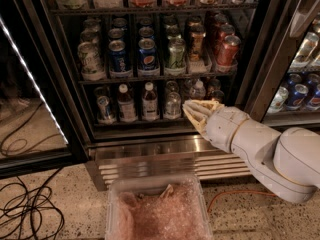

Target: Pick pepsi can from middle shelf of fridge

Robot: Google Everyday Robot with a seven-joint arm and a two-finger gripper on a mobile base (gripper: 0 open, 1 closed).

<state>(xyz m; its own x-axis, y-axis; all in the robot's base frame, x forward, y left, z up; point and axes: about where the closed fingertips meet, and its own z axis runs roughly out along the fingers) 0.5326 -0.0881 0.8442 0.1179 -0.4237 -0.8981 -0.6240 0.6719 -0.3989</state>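
Observation:
The pepsi can, blue with a round globe logo, stands at the front of the middle shelf of the fridge. A blue can with white lettering is on its left and a green can on its right. My gripper is partly open and empty. It hangs in front of the bottle shelf below, lower than the pepsi can and to its right, and touches nothing.
A clear plastic bin sits on the floor before the steel base grille. The open glass door stands at left, with black cables on the floor. Small bottles fill the lower shelf. Red cans stand at right.

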